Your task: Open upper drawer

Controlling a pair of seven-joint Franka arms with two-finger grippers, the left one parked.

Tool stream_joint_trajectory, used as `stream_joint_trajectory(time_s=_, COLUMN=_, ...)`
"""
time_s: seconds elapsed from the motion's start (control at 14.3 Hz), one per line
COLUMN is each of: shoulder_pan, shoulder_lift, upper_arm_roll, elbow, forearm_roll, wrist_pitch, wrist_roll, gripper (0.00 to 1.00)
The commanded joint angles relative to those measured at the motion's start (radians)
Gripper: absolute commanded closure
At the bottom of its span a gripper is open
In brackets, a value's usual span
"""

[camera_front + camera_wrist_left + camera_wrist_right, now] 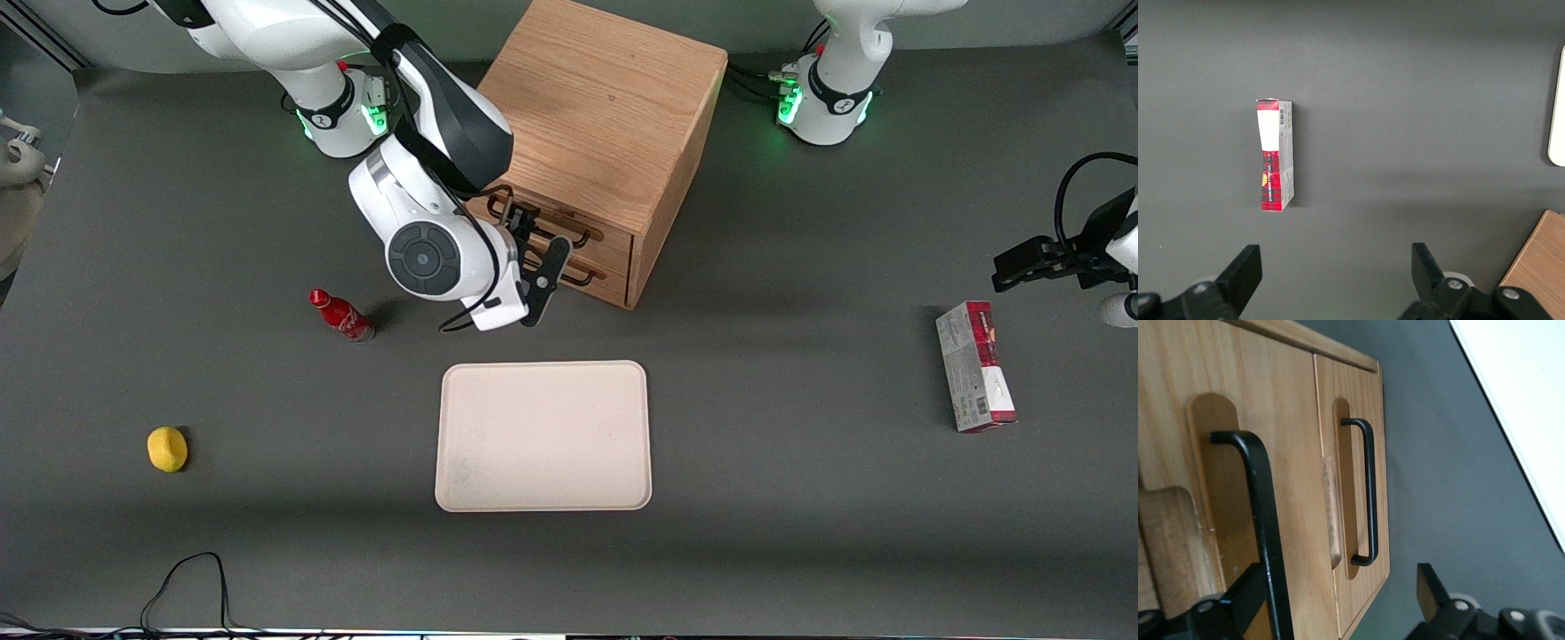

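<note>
The light oak cabinet (605, 98) stands at the back middle of the table, its two drawers facing the front camera at an angle. The upper drawer (608, 240) has a black wire bar handle (558, 224), and it also shows in the right wrist view (1285, 453) with its handle (1261, 507). My right gripper (536, 240) is open in front of the drawers at handle height. In the right wrist view the gripper (1335, 603) has the upper handle's bar just inside one finger (1238, 600). The bottom drawer (1351, 400) with its own handle (1369, 487) lies between the fingers.
A cream tray (542, 436) lies nearer the camera than the cabinet. A red bottle (342, 317) lies beside my wrist. A yellow round object (167, 448) sits toward the working arm's end. A red and grey box (975, 366) lies toward the parked arm's end.
</note>
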Motion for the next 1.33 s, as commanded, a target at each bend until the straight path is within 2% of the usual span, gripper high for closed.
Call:
stream_joint_trajectory(time_s=0.0, shoulder_pan=0.003, shoulder_lift=-0.011, upper_arm_roll=-0.003, elbow=-0.020, forearm_roll=0.023, wrist_pitch=0.003, wrist_roll=-0.028, gripper=0.00)
stream_joint_trajectory(time_s=0.28, shoulder_pan=0.005, shoulder_lift=-0.021, upper_arm_roll=0.000, elbow=-0.066, forearm_roll=0.022, wrist_pitch=0.032, wrist_roll=-0.028, gripper=0.00)
stream_joint_trajectory(time_s=1.26, shoulder_pan=0.013, shoulder_lift=-0.023, upper_arm_roll=0.001, elbow=-0.012, forearm_roll=0.025, wrist_pitch=0.015, wrist_roll=-0.006, gripper=0.00)
